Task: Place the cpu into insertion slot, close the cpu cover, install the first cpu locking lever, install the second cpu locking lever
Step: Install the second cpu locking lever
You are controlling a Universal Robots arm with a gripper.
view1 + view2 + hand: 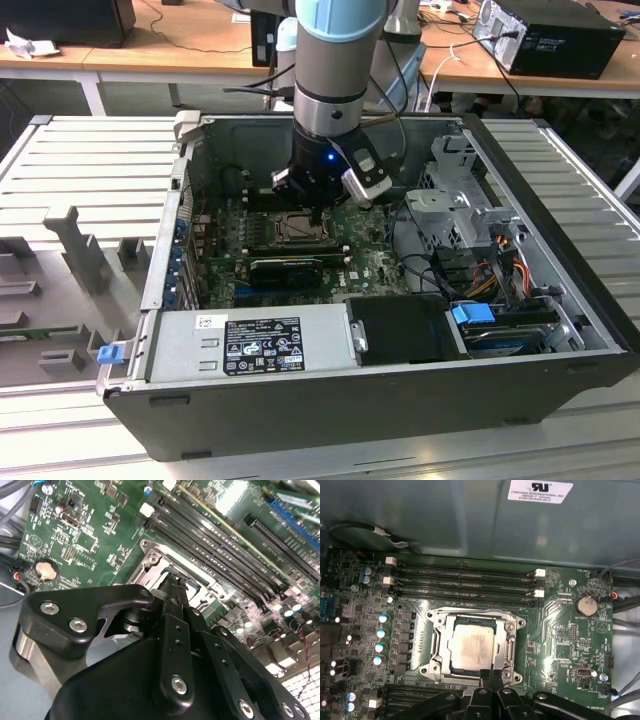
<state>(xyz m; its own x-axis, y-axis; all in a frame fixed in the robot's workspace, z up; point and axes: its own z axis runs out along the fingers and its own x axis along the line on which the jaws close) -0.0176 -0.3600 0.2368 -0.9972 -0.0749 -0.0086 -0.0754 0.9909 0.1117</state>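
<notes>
Open computer case (560,300) on a slatted table (90,160). Arm (335,80) reaches straight down into it, over the green motherboard (560,640). Four long memory slots (465,582) run along the board edge nearest the case wall. Beside them, mid-board, sits the insertion slot (434,645); the cpu cover (512,637) lies flat down over it. The cpu (472,647) rests seated in the slot, its dull metal face showing through the cover's window. Gripper (490,676) poised at the socket edge farthest from the memory slots, fingertips (172,587) pressed together, holding nothing, right at the cover frame.
</notes>
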